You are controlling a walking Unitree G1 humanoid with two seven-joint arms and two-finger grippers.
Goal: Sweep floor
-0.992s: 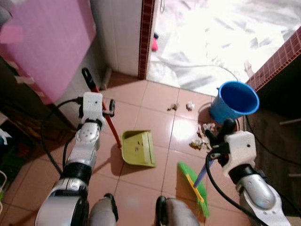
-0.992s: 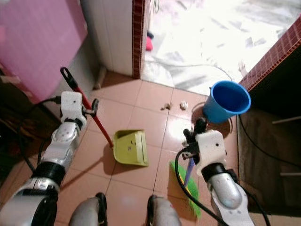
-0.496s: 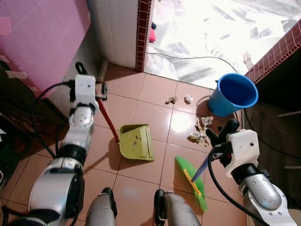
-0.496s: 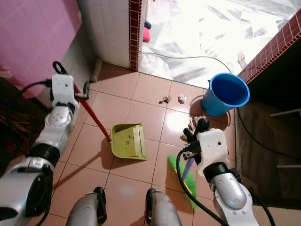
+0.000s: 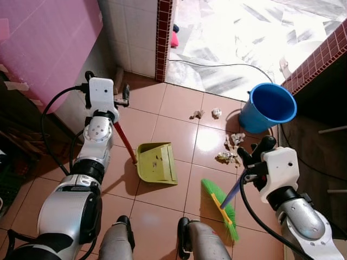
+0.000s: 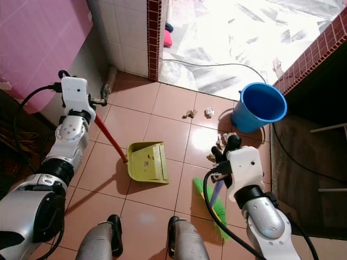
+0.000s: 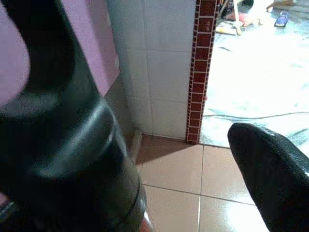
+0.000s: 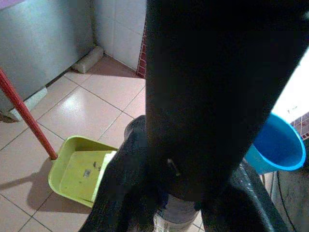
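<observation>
My left gripper [image 5: 108, 93] is open around the upper end of the red handle [image 5: 124, 142] of a lime-green dustpan [image 5: 157, 162], which lies flat on the tan tiles with its mouth facing right. My right gripper [image 5: 254, 153] is shut on the blue handle [image 5: 234, 192] of a green broom; its bristles [image 5: 219, 207] rest on the floor right of the dustpan. Crumpled paper scraps [image 5: 227, 157] lie just beyond the broom, and two more scraps [image 5: 217, 113] lie further out. The right wrist view looks past the handle to the dustpan [image 8: 82, 171].
A blue bucket [image 5: 252, 122] stands upright at the right, near a red-brick ledge [image 5: 320, 59]. At the left are a pink panel [image 5: 49, 38] and a white tiled wall edged in dark red [image 5: 164, 32]. A cable [image 5: 227, 66] crosses the bright floor beyond. My feet [image 5: 187, 244] are below.
The camera has lifted and turned a little. My left gripper has shifted slightly on the red handle. Dustpan, broom and scraps lie on the same tiles.
</observation>
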